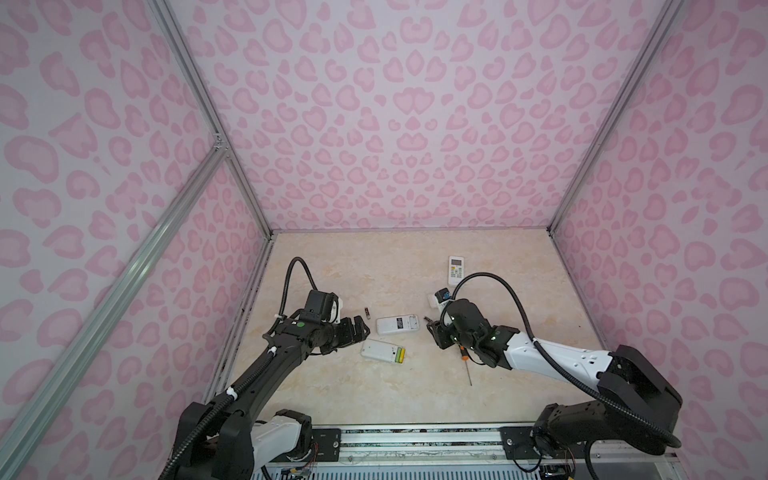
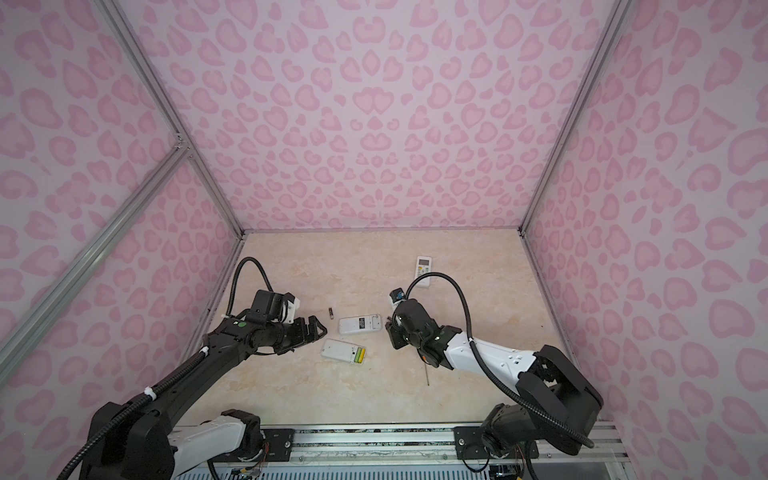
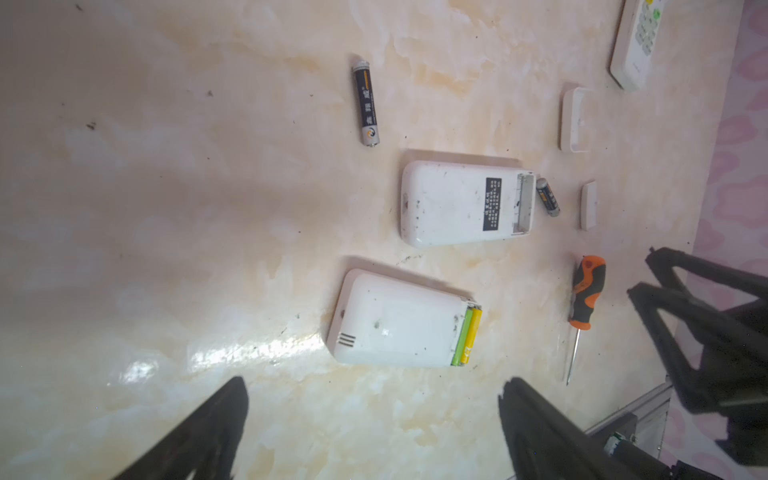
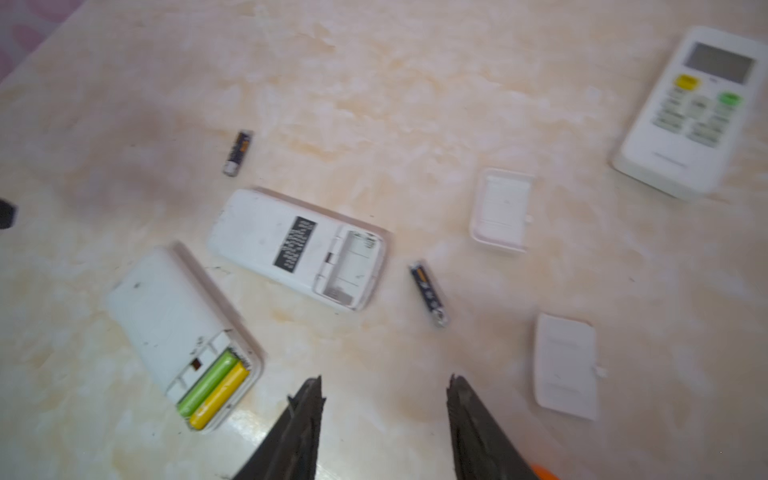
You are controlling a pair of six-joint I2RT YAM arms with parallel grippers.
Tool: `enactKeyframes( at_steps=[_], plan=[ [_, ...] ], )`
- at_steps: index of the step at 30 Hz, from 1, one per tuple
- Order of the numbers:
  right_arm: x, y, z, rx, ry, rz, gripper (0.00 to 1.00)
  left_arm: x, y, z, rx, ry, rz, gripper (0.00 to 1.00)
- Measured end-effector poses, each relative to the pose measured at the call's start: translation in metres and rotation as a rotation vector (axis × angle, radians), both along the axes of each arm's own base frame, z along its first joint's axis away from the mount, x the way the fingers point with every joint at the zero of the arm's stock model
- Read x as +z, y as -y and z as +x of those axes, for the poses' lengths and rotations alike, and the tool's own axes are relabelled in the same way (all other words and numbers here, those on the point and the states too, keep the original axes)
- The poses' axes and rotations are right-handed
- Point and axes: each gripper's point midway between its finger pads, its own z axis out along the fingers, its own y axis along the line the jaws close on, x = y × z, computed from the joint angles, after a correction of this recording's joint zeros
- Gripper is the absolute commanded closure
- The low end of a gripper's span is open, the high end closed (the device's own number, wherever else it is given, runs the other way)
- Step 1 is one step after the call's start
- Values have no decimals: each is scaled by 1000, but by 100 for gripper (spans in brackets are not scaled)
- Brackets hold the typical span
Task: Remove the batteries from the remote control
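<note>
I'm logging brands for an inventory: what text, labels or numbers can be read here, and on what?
No text reads clearly.
Loose black battery: Chinese characters, too blurred.
Black label on empty remote: white print, too small.
Face-up remote: button marks blurred.
Yellow battery: marks unreadable.

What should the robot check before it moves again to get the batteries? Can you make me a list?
1. The left gripper is open and empty: ok.
2. The right gripper is open and empty: ok.
3. The labelled remote has an empty compartment: ok.
4. The plain remote has its cover off: ok.
5. The green battery and the yellow battery are out of the plain remote: not ok, both sit inside.
6. The face-up remote is emptied: cannot tell, its back is hidden.
</note>
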Motion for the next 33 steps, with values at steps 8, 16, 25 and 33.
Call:
enactKeyframes(
  at_steps=[8,16,25,33],
  plan=[
    [-28,65,-14,-214,-156,-108,50,12,38,1,-122,54,51,5],
    [-72,78,-32,-261,-314,-188,61,9,59,4,-169,79,87,6],
    [-77,74,-29,-274,-326,-186,87,10,63,7,-173,118,111,7],
    [-49,61,-24,-285,-281,-54,97,33,62,13,-150,234,108,7]
  ],
)
